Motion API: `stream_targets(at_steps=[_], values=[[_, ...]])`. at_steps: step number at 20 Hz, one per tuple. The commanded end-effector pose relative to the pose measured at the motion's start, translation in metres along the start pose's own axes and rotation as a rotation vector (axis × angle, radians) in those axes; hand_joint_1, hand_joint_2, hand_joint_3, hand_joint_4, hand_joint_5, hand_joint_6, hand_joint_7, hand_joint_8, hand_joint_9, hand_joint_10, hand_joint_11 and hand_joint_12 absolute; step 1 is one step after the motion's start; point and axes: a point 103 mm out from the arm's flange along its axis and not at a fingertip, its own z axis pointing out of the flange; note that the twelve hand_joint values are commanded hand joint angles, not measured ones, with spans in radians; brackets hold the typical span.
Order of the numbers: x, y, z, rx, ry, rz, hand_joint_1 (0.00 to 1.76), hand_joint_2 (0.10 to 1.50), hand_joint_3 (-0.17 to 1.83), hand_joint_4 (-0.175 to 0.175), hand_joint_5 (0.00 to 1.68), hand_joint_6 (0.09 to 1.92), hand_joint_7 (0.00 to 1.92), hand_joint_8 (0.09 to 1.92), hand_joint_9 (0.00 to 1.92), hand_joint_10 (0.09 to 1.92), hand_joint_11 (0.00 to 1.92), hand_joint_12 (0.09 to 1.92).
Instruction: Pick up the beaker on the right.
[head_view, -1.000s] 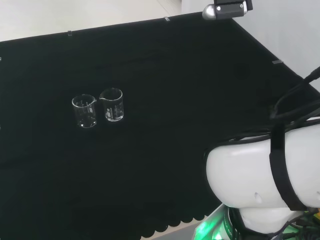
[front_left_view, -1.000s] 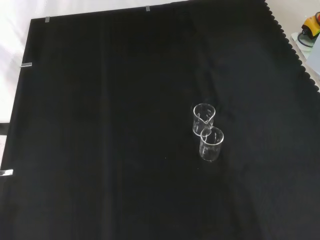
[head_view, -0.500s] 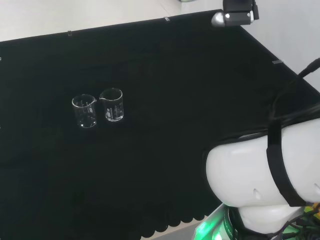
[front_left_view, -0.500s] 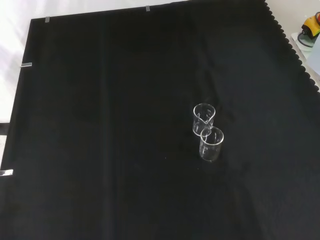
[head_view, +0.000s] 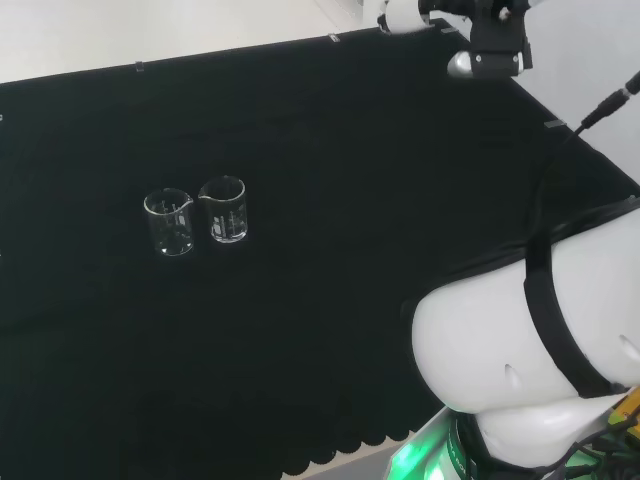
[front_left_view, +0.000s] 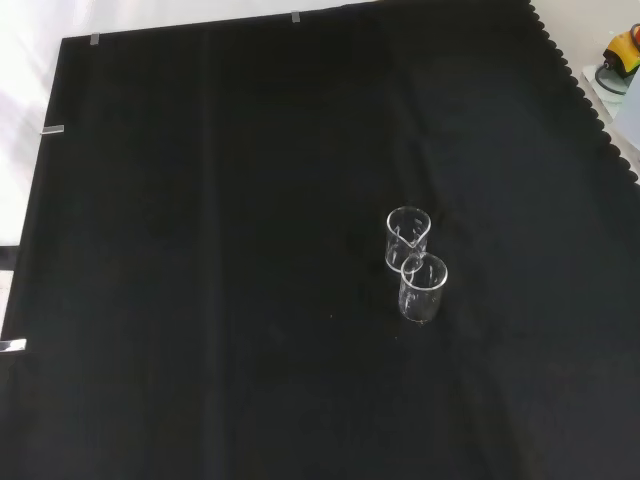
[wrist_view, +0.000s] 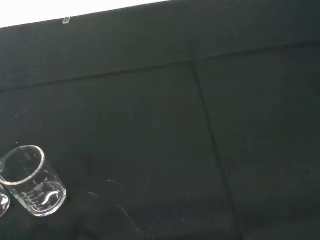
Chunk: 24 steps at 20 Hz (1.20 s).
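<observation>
Head view, beakers: two clear beakers stand upright side by side on the black cloth of the desk (head_view: 330, 150), left of the middle. The right beaker (head_view: 224, 209) is the task's thing; the left beaker (head_view: 169, 221) stands just beside it, their rims touching or nearly so.
Head view, arm: a big white link (head_view: 520, 370) fills the lower right corner, with a black strap over it. At the top edge, a small white and black part of the arm (head_view: 470, 30) hangs over the cloth's far right corner, well apart from the beakers.
Head view, hand: I cannot tell whether its fingers are spread or curled.
Front view, beakers: the same pair stands one behind the other, right of the middle. The farther beaker (front_left_view: 406, 236) lies higher in the view, the nearer beaker (front_left_view: 422, 288) just below it, and they touch or overlap at the rims. Both look empty.
Front view, cloth: bare black cloth all round the pair.
Wrist view, beaker: one clear beaker (wrist_view: 31, 181) with white marks on its wall stands upright on the cloth; the edge of another glass piece shows beside it.
</observation>
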Motion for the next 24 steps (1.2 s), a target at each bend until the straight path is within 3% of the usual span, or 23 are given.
stream_targets(at_steps=[1, 9, 24], values=[[-0.012, 0.026, 0.034, -0.004, 0.028, -0.038, 0.15, 1.03, 0.76, -0.015, 0.20, 0.09, 0.13, 0.40, 0.12, 0.59, 0.00, 0.89], [0.004, 0.057, 0.085, 0.047, 0.060, -0.084, 0.24, 0.96, 0.79, -0.015, 0.21, 0.09, 0.12, 0.42, 0.13, 0.59, 0.00, 0.89], [0.036, 0.082, 0.140, 0.074, 0.119, -0.173, 0.33, 0.86, 0.81, -0.017, 0.20, 0.09, 0.13, 0.45, 0.16, 0.61, 0.00, 0.91]])
